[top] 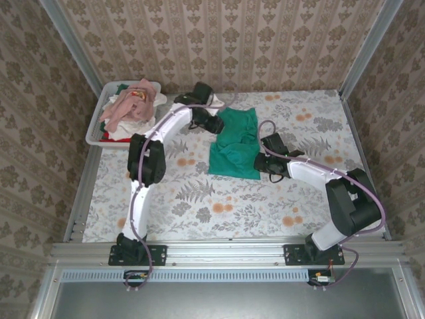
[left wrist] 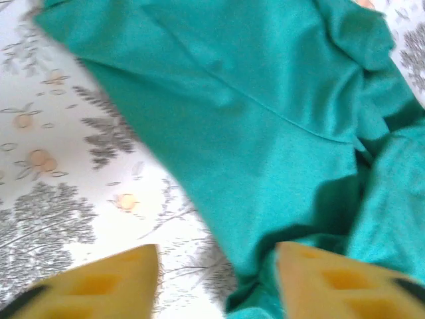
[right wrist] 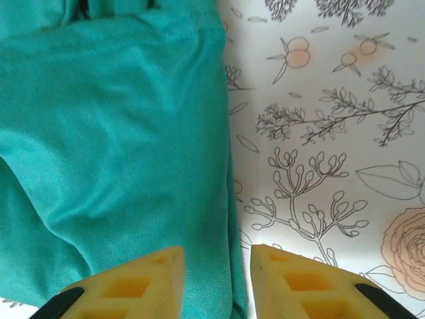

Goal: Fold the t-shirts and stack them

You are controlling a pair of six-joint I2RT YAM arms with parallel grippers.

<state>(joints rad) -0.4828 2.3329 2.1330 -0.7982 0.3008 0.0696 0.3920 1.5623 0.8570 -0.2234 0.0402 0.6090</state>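
On a floral-covered table (top: 199, 212) hemmed by metal rails (top: 78, 193) and papered walls, a teal t-shirt (top: 234, 143) lies loosely folded in the far half. Bare cloth stretches along the whole near side and to the shirt's right. A white tub (top: 93, 136) sits in the far-left corner, holding a heap of pink, white and red t-shirts (top: 129, 109), well apart from the teal one.

The left arm rises from its base, bends at the elbow and reaches rightward, placing the left gripper (top: 212, 124) at the shirt's upper left edge. Seen from the left wrist, the left gripper (left wrist: 216, 259) has its jaws spread wide. One yellow finger (left wrist: 99, 282) is over bare table and the other over a fold of teal fabric, with the shirt's slanting edge running between them.

The right arm doubles back from its elbow near the table's right rail, setting the right gripper (top: 262, 166) at the shirt's lower right edge. Seen from the right wrist, the right gripper (right wrist: 218, 256) has its jaws apart by a narrower gap, straddling the straight hem without pinching it.
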